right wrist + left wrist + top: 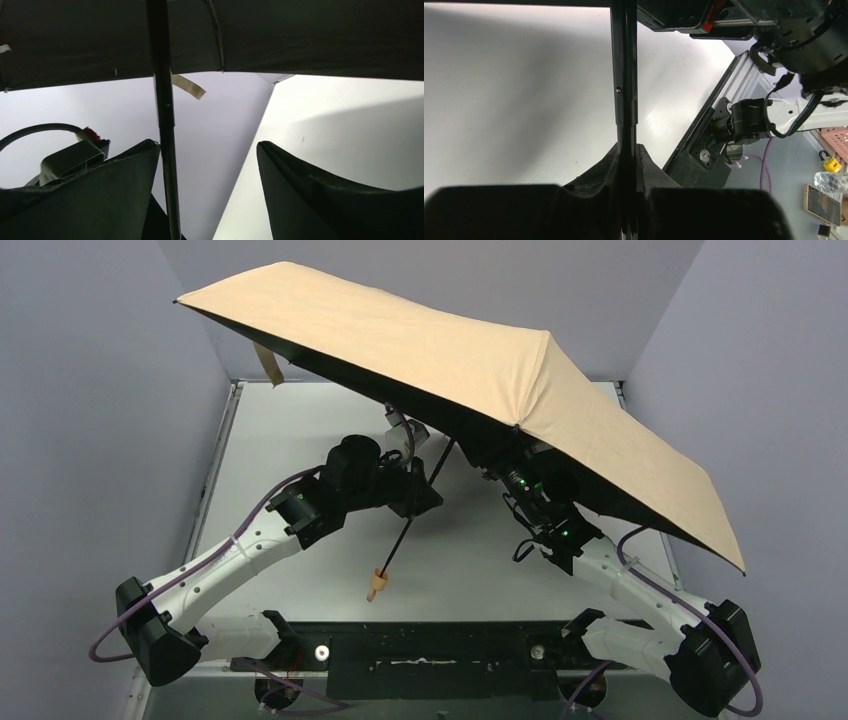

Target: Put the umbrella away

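Observation:
The umbrella (480, 370) is open, its tan canopy tilted over the back and right of the table. Its thin black shaft (415, 510) slants down to a small tan handle (376, 585) just above the table. A tan strap (270, 363) hangs from the canopy's left edge. My left gripper (628, 146) is shut on the shaft (623, 75) at mid length. My right gripper (207, 144) is open under the canopy, with the shaft (165, 115) close beside its left finger and a wide gap to the other. In the top view the canopy hides the right gripper's fingers.
The white table (300, 440) is walled by grey panels at the back and both sides. The canopy's low right corner (735, 560) hangs over the right arm. A black base rail (430, 650) runs along the near edge. Small clutter (824, 200) lies off the table.

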Robot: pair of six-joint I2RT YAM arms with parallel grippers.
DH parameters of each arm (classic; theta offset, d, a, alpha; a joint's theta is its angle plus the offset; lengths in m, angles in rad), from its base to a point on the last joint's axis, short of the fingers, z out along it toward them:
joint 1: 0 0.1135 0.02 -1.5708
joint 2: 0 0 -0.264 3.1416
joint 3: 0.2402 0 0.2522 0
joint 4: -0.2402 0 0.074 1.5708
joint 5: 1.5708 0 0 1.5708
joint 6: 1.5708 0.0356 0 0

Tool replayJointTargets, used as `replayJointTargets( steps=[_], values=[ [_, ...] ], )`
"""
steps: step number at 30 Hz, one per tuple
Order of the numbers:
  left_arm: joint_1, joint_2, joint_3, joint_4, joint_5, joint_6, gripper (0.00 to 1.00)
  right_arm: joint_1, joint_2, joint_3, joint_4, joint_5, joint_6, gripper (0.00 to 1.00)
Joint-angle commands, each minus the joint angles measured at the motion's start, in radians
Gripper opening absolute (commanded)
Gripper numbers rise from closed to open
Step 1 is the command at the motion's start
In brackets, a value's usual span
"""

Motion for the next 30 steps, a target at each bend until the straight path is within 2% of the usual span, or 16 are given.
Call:
replayJointTargets(
  steps=[1,5,13,18,26,30],
  values=[
    [0.01,-0.047,0.036,0.099,-0.005,-0.018,0.0,-0.008,-0.001,-0.041,0.283,0.02,-0.014,0.74],
    [0.01,-0.053,0.031,0.109,-0.003,-0.036,0.0,-0.015,0.023,-0.065,0.393,-0.006,-0.013,0.76],
    [0.009,-0.055,0.015,0.147,0.024,-0.075,0.0,-0.03,0.017,-0.087,0.461,0.02,0.006,0.76],
    [0.01,-0.066,-0.009,0.177,0.029,-0.099,0.0,-0.048,0.021,-0.072,0.481,0.059,0.026,0.83],
    [0.009,-0.067,-0.033,0.197,0.044,-0.112,0.0,-0.079,0.086,-0.006,0.497,0.087,0.126,0.84],
    [0.01,-0.064,-0.036,0.202,0.053,-0.113,0.0,-0.085,0.153,0.028,0.556,0.1,0.186,0.83]
  ],
)
